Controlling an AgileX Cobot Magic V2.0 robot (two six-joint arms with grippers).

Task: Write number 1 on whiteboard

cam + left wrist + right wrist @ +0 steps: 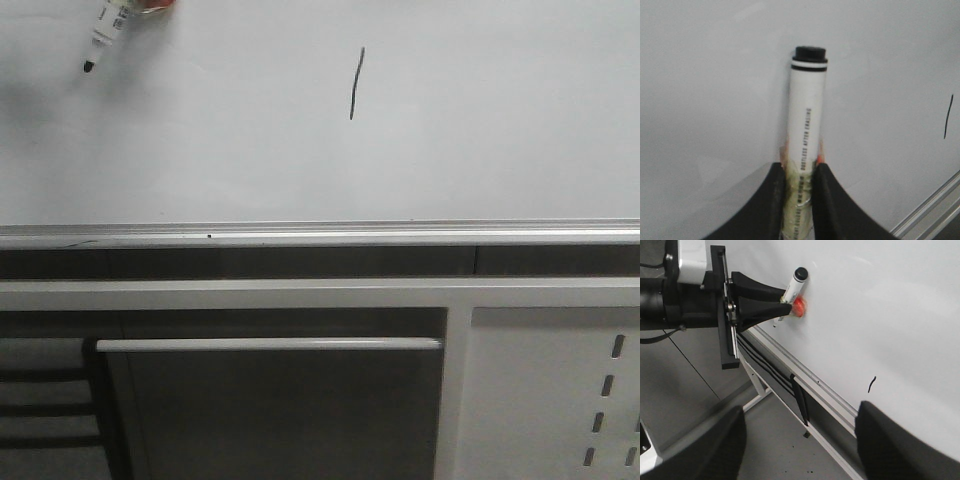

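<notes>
The whiteboard [480,130] fills the upper half of the front view, with its silver edge strip [300,237] below. The number 1 [355,83] is a thin black slanted stroke near the board's middle; the same stroke [946,116] [871,384] shows in both wrist views. My left gripper [799,167] [785,307] is shut on a white marker [805,115] [106,30] at the board's upper left, well left of the stroke. Whether its black tip [88,67] touches the board I cannot tell. My right gripper [800,445] stands open and empty off the board's edge, over the floor.
Below the board run a grey frame rail [300,293], a horizontal bar [270,344] and a white perforated metal panel [560,400]. Straight black bars stand under the board's edge. The grey floor [785,440] and a white frame leg [757,390] lie beneath.
</notes>
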